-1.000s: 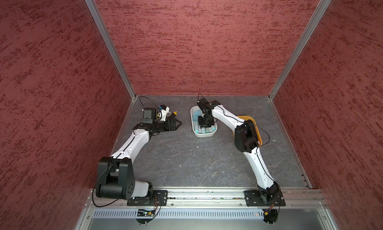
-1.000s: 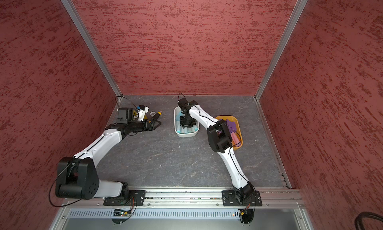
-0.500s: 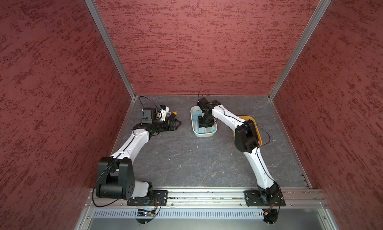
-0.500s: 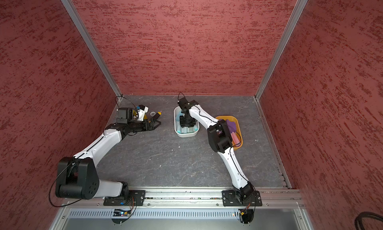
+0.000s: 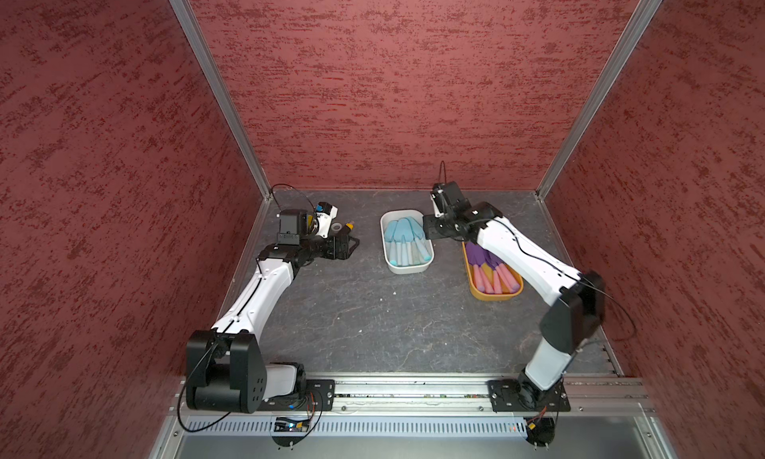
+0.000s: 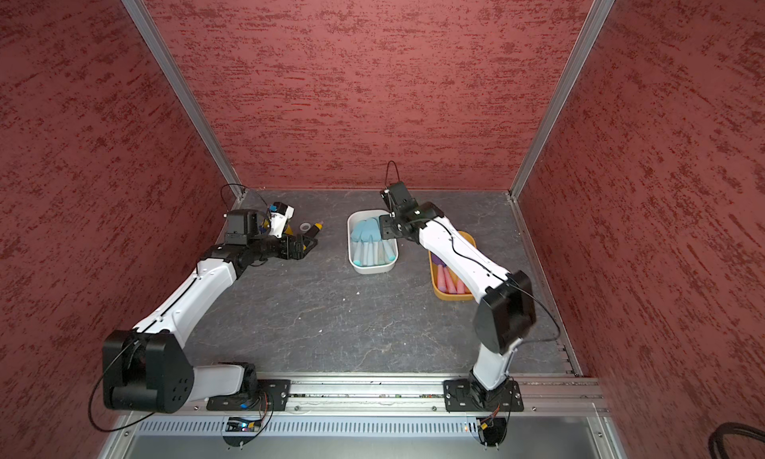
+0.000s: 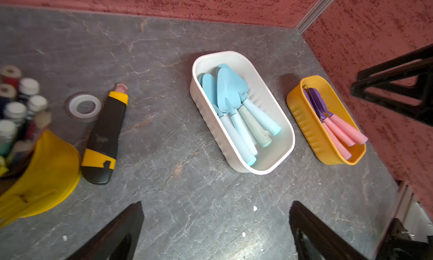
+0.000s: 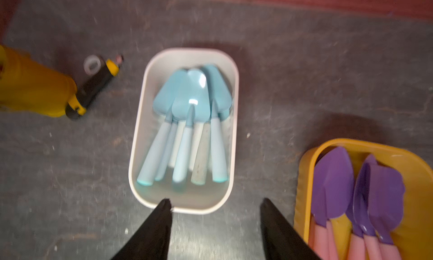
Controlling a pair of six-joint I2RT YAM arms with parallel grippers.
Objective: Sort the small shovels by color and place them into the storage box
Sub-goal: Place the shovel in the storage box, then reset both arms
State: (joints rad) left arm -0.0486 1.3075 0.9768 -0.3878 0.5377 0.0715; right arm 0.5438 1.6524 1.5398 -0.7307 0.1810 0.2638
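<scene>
- The light blue shovels [image 7: 230, 90] are piled inside the white storage box [image 7: 206, 120], blades together at the end nearer the back wall, with the handles fanned out toward the opposite end.
- The purple-bladed shovels with pink handles [image 7: 337, 125] are lying in the orange storage box [image 7: 304, 127], which is set just beside the white one, on its right, without touching it.
- No shovel is seen loose on the grey desk [image 5: 352, 312]; both colours are gathered in their own boxes.
- The right hand [image 8: 215, 201] is held above the white box, its fingers spread apart with nothing between them. In its blurred wrist view, the end of the box where the handles finish is framed between the fingertips.
- In both top views the right hand [image 5: 428, 229] is placed over the white box's edge on the side facing the orange box, and part of the orange box is covered by the right arm.
- The left hand [image 7: 216, 203] is parked well apart from both boxes, low over bare desk near the left wall. Its fingers are spread wide and nothing is gripped.
- Beside the left hand, a black-and-yellow tool [image 7: 105, 134] is laid flat on the desk, with a clear tape ring [image 7: 84, 106] just next to it.
- A yellow container [image 7: 46, 176] and a cluster of small capped bottles [image 7: 28, 86] are seen near that tool.
</scene>
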